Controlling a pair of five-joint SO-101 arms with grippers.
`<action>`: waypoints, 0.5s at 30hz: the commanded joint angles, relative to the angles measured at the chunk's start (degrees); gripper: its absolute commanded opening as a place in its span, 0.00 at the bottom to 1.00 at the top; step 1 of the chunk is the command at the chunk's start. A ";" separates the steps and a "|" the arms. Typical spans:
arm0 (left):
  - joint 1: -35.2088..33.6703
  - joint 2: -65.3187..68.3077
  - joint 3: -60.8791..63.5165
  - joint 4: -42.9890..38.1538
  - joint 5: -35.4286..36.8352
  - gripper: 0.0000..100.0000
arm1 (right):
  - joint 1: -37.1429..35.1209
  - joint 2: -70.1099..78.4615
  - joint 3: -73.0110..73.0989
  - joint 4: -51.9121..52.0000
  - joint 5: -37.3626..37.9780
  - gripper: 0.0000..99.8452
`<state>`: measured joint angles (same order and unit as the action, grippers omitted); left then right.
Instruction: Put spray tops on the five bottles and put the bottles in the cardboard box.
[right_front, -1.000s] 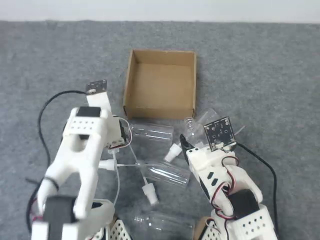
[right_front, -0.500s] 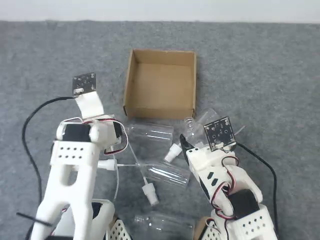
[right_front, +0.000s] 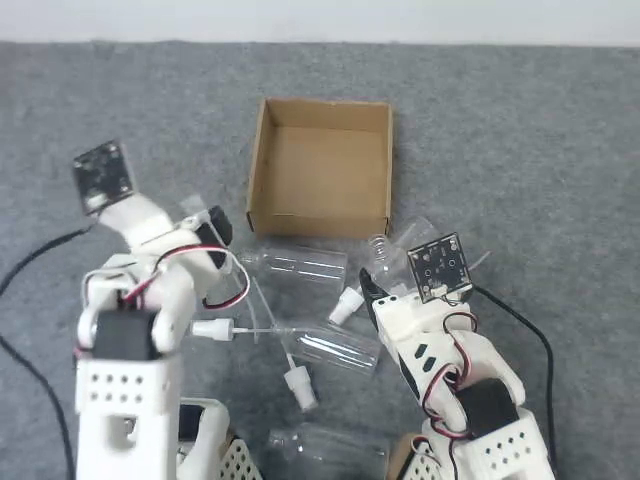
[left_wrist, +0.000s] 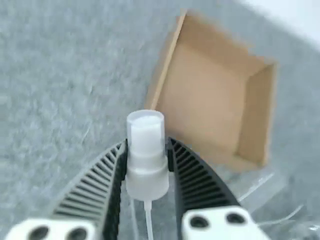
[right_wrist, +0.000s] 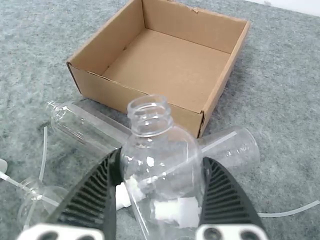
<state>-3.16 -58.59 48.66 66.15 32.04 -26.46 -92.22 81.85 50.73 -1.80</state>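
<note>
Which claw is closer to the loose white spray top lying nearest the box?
Right. The right gripper, holding a bottle, is just beside the loose spray top; the left gripper, clamping a second top, is well away near the box corner.

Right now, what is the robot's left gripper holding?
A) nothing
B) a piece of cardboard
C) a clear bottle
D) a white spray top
D: in the left wrist view the left gripper is shut on a white spray top; the clear bottle is in the right gripper.
</note>
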 joint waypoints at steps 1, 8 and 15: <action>0.26 -8.26 -0.75 -2.29 2.99 0.01 | -0.22 -1.27 -0.62 -1.27 -0.18 0.06; 0.18 -16.35 -0.66 -2.20 6.33 0.01 | -0.22 -1.27 -0.62 -1.36 -0.18 0.06; 0.18 -20.57 -0.66 -2.37 8.88 0.01 | -0.22 -1.27 -0.53 -1.36 -0.18 0.06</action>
<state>-3.16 -76.88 48.66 65.89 39.69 -26.46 -92.22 81.85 50.73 -1.80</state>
